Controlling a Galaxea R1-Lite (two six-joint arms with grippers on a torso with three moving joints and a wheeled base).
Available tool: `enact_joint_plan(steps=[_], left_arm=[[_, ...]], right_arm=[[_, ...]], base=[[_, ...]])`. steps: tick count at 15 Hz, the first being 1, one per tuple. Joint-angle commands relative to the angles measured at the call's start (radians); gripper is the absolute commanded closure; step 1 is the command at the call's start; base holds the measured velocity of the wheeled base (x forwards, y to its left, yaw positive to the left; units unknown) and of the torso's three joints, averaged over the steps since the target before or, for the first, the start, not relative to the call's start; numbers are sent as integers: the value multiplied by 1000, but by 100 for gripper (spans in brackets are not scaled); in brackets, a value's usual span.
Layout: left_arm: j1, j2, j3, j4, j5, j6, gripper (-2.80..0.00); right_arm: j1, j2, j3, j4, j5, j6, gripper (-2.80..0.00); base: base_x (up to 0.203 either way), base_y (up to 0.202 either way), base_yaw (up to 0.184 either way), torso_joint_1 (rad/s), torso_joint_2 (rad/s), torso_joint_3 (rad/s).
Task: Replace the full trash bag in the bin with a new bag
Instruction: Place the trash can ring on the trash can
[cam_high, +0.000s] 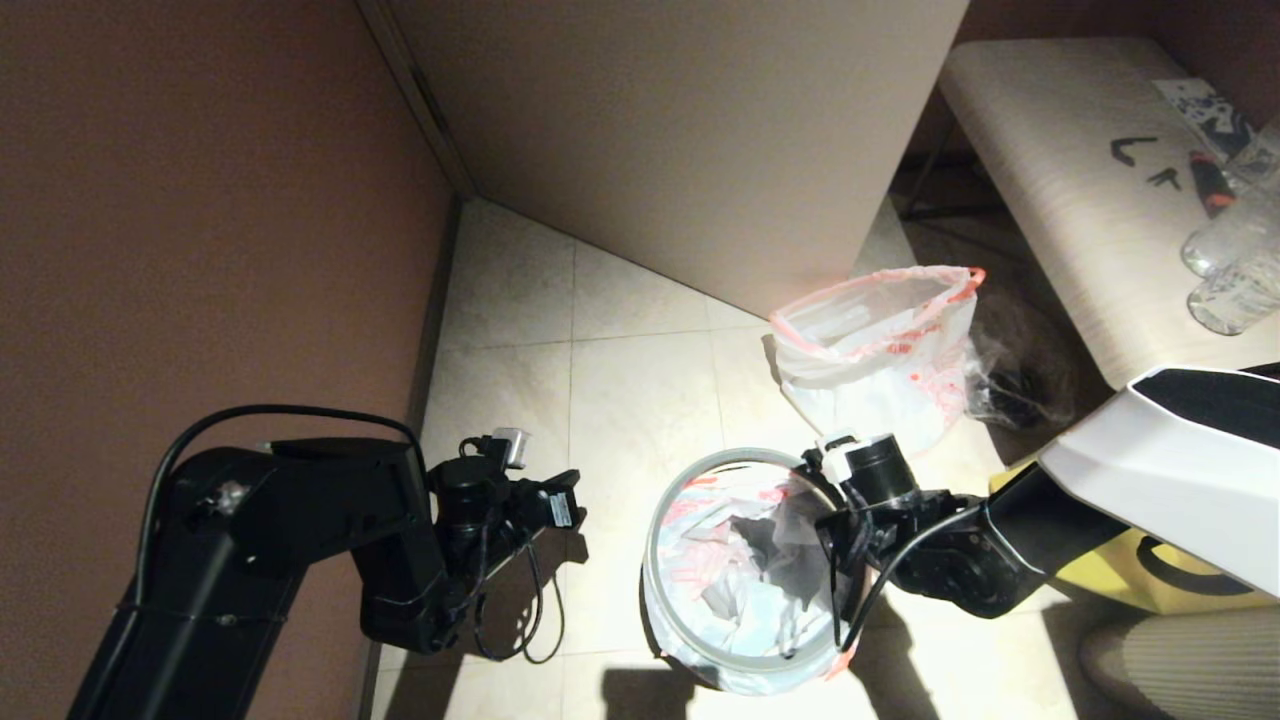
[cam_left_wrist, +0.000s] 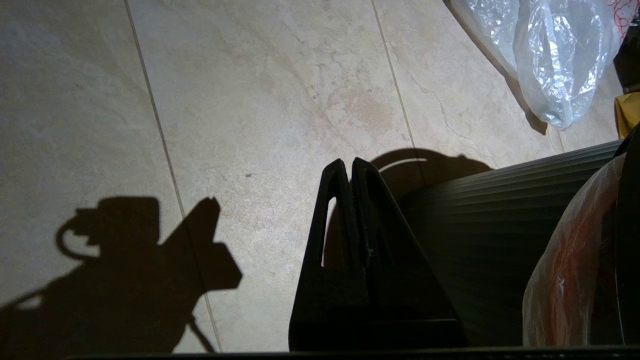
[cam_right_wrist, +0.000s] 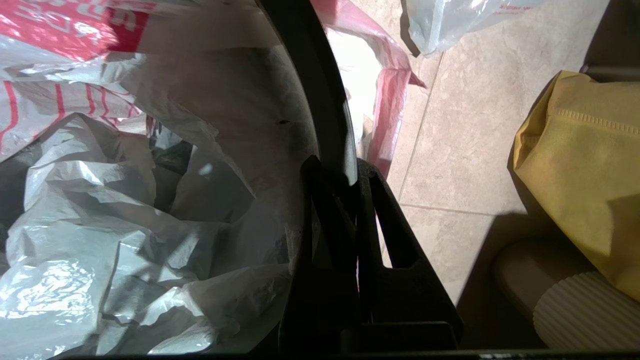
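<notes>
Much of the bin (cam_high: 735, 668) is hidden: the full trash bag (cam_high: 720, 580) lines it and the right arm crosses its rim at three o'clock, so only the thin grey hoop and a sliver of wall show in the head view. The right gripper (cam_right_wrist: 336, 167) is pinched narrow on that rim, one finger inside against the bag film, the other outside; whether it grips the hoop alone or film with it is hard to make out. A red hem strip hangs outside the rim. Another white bag (cam_high: 880, 350) stands on the floor at one o'clock from the bin, well apart, mouth gaping. The left gripper (cam_left_wrist: 348, 165) hangs at nine o'clock, jaws pressed together, holding nothing. A yellow tote (cam_right_wrist: 580, 165) is cut off at the edge.
</notes>
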Motion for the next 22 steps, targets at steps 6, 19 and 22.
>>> enact_joint_plan(steps=[6,19,22], left_arm=[[0,1,0,-8,-1,-1,0],[0,1,0,-8,0,-1,0],[0,1,0,-8,0,-1,0]], right_arm=[[-38,35,-17,-24,5,-33,0],[-4,68,-15,-54,11,-28,0],[-7,98,-30,-55,12,-27,0]], base=[[0,0,0,0,0,0],[0,0,0,0,0,0],[0,0,0,0,0,0]])
